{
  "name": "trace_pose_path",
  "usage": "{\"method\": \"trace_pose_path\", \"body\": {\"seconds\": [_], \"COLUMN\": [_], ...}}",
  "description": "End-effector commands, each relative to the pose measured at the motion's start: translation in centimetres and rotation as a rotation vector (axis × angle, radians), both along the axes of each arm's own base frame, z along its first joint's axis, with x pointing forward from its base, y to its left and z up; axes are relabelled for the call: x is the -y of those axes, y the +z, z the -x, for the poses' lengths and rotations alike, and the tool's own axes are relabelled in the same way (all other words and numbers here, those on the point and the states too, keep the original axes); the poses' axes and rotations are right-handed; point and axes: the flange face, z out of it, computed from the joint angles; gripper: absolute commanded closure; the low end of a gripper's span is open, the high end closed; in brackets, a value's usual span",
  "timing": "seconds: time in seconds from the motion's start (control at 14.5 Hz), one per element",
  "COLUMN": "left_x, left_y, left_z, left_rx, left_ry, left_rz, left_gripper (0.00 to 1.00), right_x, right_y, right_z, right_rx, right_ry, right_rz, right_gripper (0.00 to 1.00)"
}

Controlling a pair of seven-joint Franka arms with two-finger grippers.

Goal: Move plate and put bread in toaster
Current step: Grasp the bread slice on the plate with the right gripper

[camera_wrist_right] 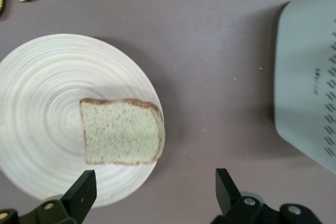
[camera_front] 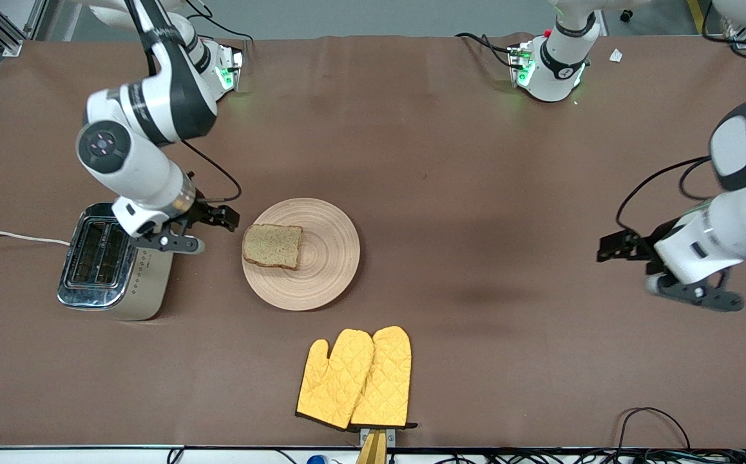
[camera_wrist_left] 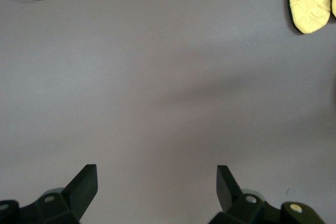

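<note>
A brown slice of bread lies on the pale ringed plate, at the edge nearest the cream toaster; two yellow oven mitts lie nearer the camera on the tabletop. The right gripper, fingers wide apart, hovers between toaster and plate. The left gripper moves wide open over bare tabletop at its own end.

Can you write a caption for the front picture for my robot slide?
Bread sits on a plate beside the toaster; right gripper hovers open between them, left gripper moves, open.
</note>
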Motion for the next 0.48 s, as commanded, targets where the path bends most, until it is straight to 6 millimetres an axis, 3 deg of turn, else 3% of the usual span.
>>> {"method": "trace_pose_path", "body": {"seconds": [0.0,0.21,0.41], "left_x": [-2.5,-2.9,-1.6], "left_y": [3.7,8.4,9.6], "left_z": [1.4,4.5,7.1], "left_rx": [0.024,0.036,0.036], "left_ry": [0.061,0.176,0.209], "left_rz": [-0.023,-0.031,-0.043], "left_gripper": [0.00,0.00,0.00], "right_x": [-0.6,-1.2,-1.4], "right_y": [-3.0,-7.2,-9.9], "right_z": [-0.3,0.9,1.7], "right_rx": [0.010,0.030,0.011], "right_ry": [-0.014,-0.013,-0.031], "right_rz": [0.004,-0.006,-0.017], "right_gripper": [0.00,0.00,0.00]}}
